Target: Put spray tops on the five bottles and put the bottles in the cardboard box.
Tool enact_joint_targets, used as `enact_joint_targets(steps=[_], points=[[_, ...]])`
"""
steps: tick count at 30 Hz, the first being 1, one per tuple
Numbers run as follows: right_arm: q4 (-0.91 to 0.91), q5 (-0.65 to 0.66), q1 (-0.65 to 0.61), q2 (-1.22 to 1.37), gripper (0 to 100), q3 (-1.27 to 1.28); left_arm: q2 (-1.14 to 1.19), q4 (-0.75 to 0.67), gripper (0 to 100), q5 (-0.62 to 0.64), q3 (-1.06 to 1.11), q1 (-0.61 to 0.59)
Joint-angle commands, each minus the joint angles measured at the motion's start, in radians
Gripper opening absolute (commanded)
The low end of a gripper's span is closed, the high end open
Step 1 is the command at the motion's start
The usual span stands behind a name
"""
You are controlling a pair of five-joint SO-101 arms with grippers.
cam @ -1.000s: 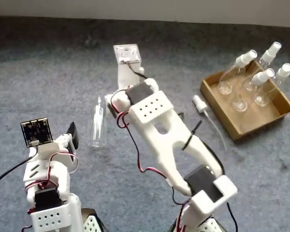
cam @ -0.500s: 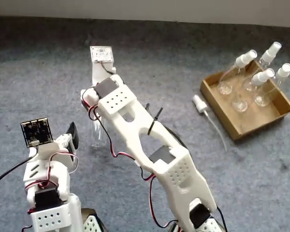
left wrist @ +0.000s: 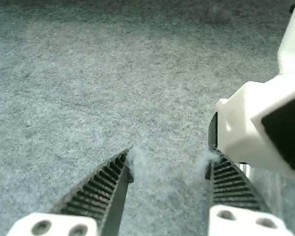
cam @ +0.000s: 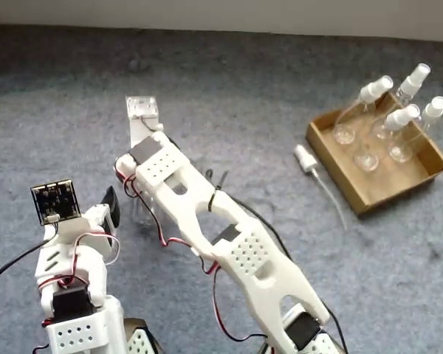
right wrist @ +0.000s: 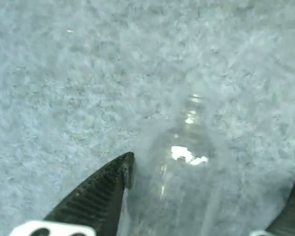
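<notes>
A clear bottle [right wrist: 187, 162] without a top lies on the grey carpet, between the spread fingers of my right gripper [right wrist: 206, 189], which is open around it. In the high view my right arm [cam: 207, 214] stretches over that bottle [cam: 142, 212] and hides most of it. My left gripper [left wrist: 169, 169] is open over bare carpet just beside it, holding nothing. A loose white spray top [cam: 306, 158] with its thin tube lies beside the cardboard box [cam: 340, 177]. Several capped bottles [cam: 399, 118] stand in the box.
The right arm's white wrist block [left wrist: 265, 128] sits close to my left gripper's fingers [left wrist: 228, 177]. The left arm's base [cam: 74, 295] stands at the near left. A pale wall edge runs along the far side of the carpet.
The right arm has swung left, from near the middle of the carpet to over the lying bottle, covering it. The left arm has stayed still.
</notes>
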Motion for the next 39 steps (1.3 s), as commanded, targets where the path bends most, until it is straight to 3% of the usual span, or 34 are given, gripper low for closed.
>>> enact_joint_targets(steps=[1,6,9,16,20,25,32,39], points=[[0.07,-0.009,0.018,-0.019,35.6,-0.058,-0.01,-0.023,21,-0.006,-0.031,0.008],[0.183,0.0,0.07,-0.018,17.1,-0.058,-0.01,-0.023,21,-0.006,-0.03,0.01],[0.225,0.003,0.108,-0.019,11.8,-0.058,-0.01,-0.023,21,-0.006,-0.03,0.01],[0.36,0.249,0.188,-0.038,11.6,-0.107,-0.01,-0.023,21,-0.006,-0.028,0.01],[0.512,0.321,0.213,-0.084,11.6,-0.289,-0.01,-0.023,21,-0.006,-0.028,0.01],[0.519,0.408,0.271,-0.182,11.3,-0.435,-0.01,-0.021,21,-0.006,-0.027,0.028],[0.519,0.499,0.387,-0.409,11.3,-0.351,-0.01,-0.018,21,-0.008,-0.027,0.045],[0.519,0.557,0.406,-0.7,11.4,0.027,-0.01,-0.018,21,-0.008,-0.027,0.047]])
